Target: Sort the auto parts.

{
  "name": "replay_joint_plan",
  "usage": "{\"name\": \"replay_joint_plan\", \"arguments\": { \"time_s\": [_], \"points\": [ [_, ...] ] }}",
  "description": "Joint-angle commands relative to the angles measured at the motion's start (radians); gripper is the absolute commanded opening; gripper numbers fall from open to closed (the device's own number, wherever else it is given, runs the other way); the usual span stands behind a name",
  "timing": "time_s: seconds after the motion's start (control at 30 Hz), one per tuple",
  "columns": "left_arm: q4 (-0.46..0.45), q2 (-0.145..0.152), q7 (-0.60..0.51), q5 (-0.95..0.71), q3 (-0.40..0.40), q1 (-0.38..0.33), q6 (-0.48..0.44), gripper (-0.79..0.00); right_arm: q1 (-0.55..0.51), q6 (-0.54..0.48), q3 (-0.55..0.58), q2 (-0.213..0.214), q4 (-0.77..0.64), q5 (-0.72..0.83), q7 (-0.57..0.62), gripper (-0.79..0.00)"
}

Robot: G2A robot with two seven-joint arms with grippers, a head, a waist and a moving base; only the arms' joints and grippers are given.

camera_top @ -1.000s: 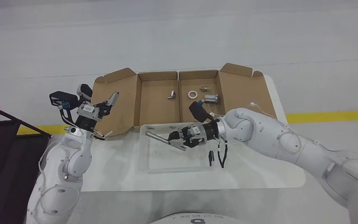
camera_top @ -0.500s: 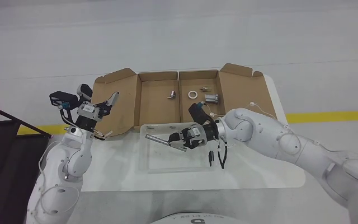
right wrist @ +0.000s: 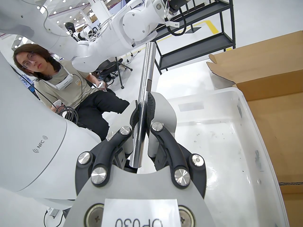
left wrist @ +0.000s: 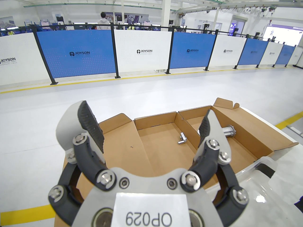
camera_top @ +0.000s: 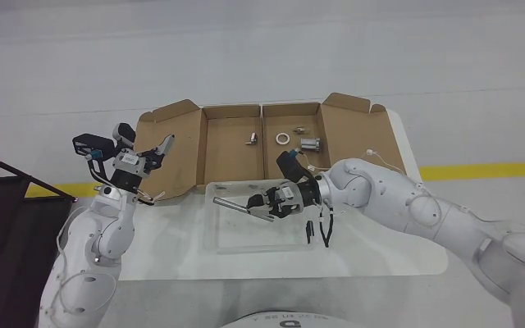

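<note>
My right pincer (camera_top: 256,202) was clamped on a polished steel rod (camera_top: 234,202), both pads (right wrist: 150,106) pressed against its sides. The rod (right wrist: 147,72) ran lengthwise out past my fingertips, with its short end tucked back between the finger links. I held it roughly level above the clear plastic bin (camera_top: 246,236), which sat just in front of the cardboard box (camera_top: 230,160), touching or nearly touching the box's near wall.

My left pincer (camera_top: 146,139) was spread wide and held nothing. It hung in the air over the outer edge of the box's left flap, and pointed mostly toward the far side.

Inside the box, the left compartment held one small metal bracket (camera_top: 253,138) toward the divider. The right compartment held a white ring (camera_top: 281,138) beside the divider, a small screw (camera_top: 299,129) near the far wall, and a stubby metal cylinder (camera_top: 309,144) beside the ring. All four lay apart from one another.
</note>
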Motion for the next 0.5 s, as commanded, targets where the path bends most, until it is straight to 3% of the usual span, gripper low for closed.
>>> {"name": "replay_joint_plan", "arguments": {
  "time_s": [0.0,0.1,0.27,0.47],
  "points": [
    [-0.003,0.000,-0.001,-0.004,0.003,0.000,-0.009,0.000,0.000,0.000,0.000,0.000,0.000,0.000,0.000,-0.785],
    [0.003,0.001,-0.025,-0.043,0.005,0.006,-0.093,0.000,0.000,0.000,0.000,0.000,0.000,0.000,0.000,-0.785],
    [0.091,0.007,-0.156,-0.343,-0.027,-0.013,-0.335,0.000,0.000,0.000,0.000,0.000,0.000,0.000,0.000,-0.785],
    [0.158,0.014,-0.294,-0.570,-0.029,-0.050,-0.475,0.000,0.000,0.000,0.000,0.000,0.000,0.000,0.000,-0.785]
  ]
}}
